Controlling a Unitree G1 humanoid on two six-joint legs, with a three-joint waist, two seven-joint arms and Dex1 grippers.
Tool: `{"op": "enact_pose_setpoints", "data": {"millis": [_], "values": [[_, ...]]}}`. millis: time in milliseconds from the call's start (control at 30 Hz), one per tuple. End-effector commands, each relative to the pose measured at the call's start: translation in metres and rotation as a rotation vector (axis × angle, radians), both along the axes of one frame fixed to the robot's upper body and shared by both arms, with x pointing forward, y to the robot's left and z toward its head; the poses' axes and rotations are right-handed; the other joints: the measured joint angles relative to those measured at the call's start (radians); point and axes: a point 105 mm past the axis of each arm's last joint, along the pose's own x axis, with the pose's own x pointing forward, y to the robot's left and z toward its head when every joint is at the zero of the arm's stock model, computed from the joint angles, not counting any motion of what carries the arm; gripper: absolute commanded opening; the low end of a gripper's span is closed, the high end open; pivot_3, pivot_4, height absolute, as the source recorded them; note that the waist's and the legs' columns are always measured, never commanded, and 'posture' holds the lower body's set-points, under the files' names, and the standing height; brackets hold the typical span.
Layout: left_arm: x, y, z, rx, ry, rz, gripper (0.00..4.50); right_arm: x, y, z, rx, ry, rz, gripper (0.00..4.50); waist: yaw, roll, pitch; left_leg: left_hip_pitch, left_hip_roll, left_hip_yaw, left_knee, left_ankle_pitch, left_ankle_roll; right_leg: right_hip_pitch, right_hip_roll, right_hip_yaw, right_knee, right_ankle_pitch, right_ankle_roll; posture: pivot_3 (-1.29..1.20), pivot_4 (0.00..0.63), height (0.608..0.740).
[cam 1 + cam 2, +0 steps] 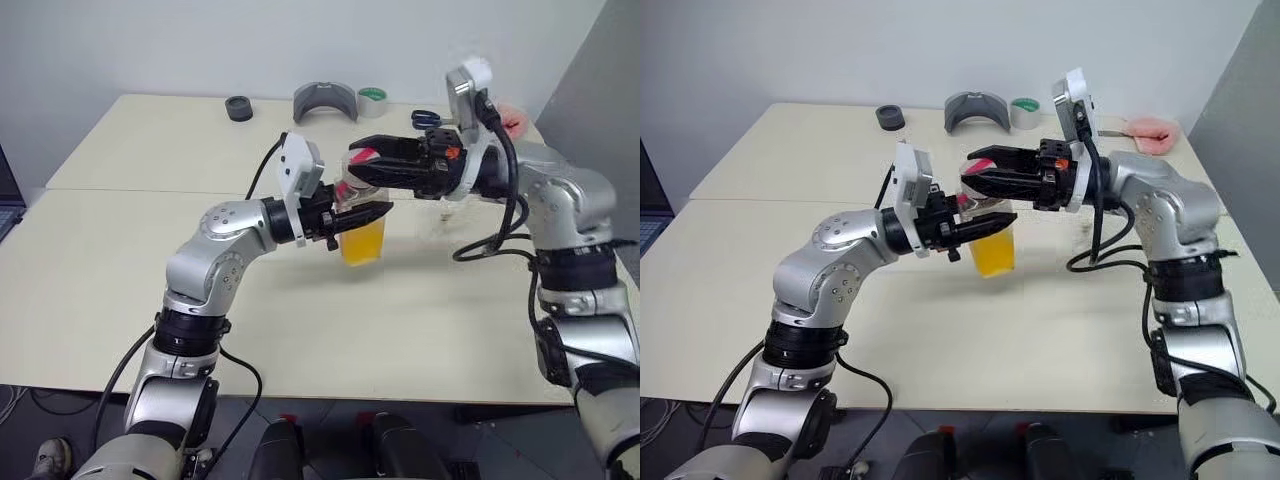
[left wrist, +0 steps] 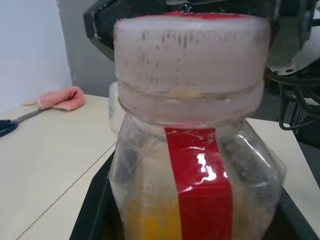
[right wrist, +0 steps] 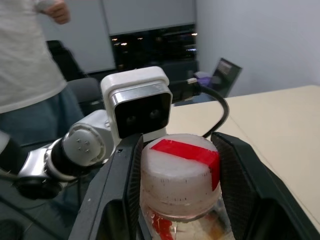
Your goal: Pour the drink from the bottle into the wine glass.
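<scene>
The left gripper (image 1: 362, 213) is clamped on the bottle (image 1: 361, 232), held upright above the table (image 1: 120, 260) with the drink (image 1: 362, 242) low inside; the right gripper (image 3: 177, 187) straddles the cap (image 3: 181, 172), fingers (image 3: 125, 185) closed against it; twist squarely, keeping the bottle steady to avoid slipping.

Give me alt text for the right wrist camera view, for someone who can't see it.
The right gripper has its two black fingers on either side of the bottle's red-and-white cap. Behind it is the left arm's wrist camera, with a person standing in the background.
</scene>
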Motion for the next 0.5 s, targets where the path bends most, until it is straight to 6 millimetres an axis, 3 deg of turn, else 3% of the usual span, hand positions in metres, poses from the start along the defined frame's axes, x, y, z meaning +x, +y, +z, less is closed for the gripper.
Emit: {"op": "enact_pose_setpoints", "data": {"millis": [33,200,300,500], "values": [[-0.017,-0.008,0.013,-0.010,-0.055,-0.073,1.74,0.000,0.007,0.002,-0.031,-0.059,0.092,1.81,0.002,0.000,0.000,0.000,0.000,0.000,0.000,0.000,0.000,0.000,0.000,0.000,0.000,0.000,0.000,0.00,0.150,0.740],[-0.016,-0.006,0.013,-0.006,-0.051,-0.073,1.74,-0.001,-0.002,0.005,-0.043,-0.071,0.097,3.52,0.004,0.000,0.001,-0.001,0.000,0.000,0.000,0.000,0.000,0.000,-0.001,0.000,0.000,0.000,0.000,0.00,0.150,0.740],[-0.013,-0.008,0.013,-0.011,-0.052,-0.073,1.74,-0.002,-0.019,0.005,-0.047,-0.093,0.008,4.48,0.009,0.000,0.001,-0.001,-0.001,0.000,0.000,0.000,0.000,0.000,-0.002,0.000,0.000,0.000,0.000,0.00,0.150,0.740],[-0.011,-0.008,0.012,-0.019,-0.056,-0.074,1.74,-0.029,-0.048,0.008,-0.031,-0.057,-0.151,4.48,0.020,0.001,0.001,-0.001,-0.001,0.000,0.000,0.000,0.000,0.000,-0.002,-0.001,-0.001,0.000,0.000,0.00,0.150,0.740]]}}
